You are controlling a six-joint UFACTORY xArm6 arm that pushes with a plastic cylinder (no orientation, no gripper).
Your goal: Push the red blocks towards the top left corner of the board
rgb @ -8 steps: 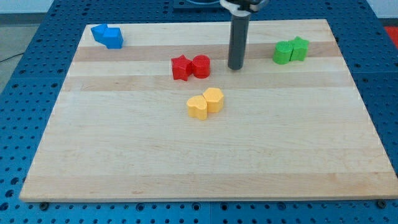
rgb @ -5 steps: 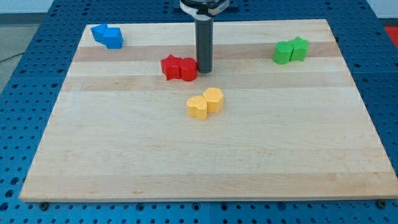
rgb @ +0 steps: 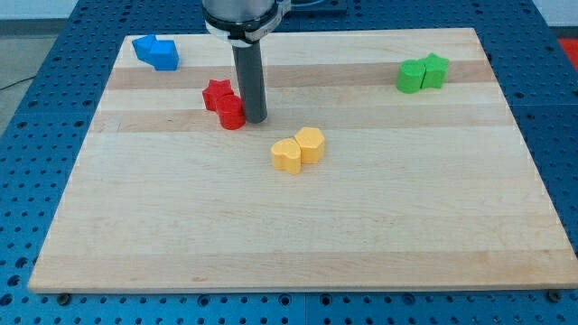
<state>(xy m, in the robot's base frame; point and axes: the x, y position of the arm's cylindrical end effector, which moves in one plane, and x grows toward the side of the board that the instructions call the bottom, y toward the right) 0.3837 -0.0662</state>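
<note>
Two red blocks sit right up against my tip [rgb: 252,119], and a couple of things are hard to read here. The rod's upper part runs out of the view's top, so only the dark shaft and a bit of its collar show. The red cylinder block [rgb: 231,113] is partly covered by the rod on its right side, so whether my tip actually touches it or just sits beside it, I can't tell. The blue blocks [rgb: 156,51] far to the upper left of my tip look like two pieces jammed together, and I can't make out their shapes.

My tip is just a bare rod end, holding nothing, planted on the light wooden board [rgb: 298,226]. The red cylinder is immediately to its left. The red star-shaped block [rgb: 216,93] is up and to the left of the tip, touching the cylinder. Together the red pair forms a short line running from lower right, next to the tip, to upper left, roughly pointing at the blue blocks. They lie in the board's upper-left part, well short of the corner.

Below and right of my tip, near but apart, sit two yellow blocks [rgb: 299,150] pressed together. Well off to the right and a little up are two green blocks [rgb: 422,73], also touching.
</note>
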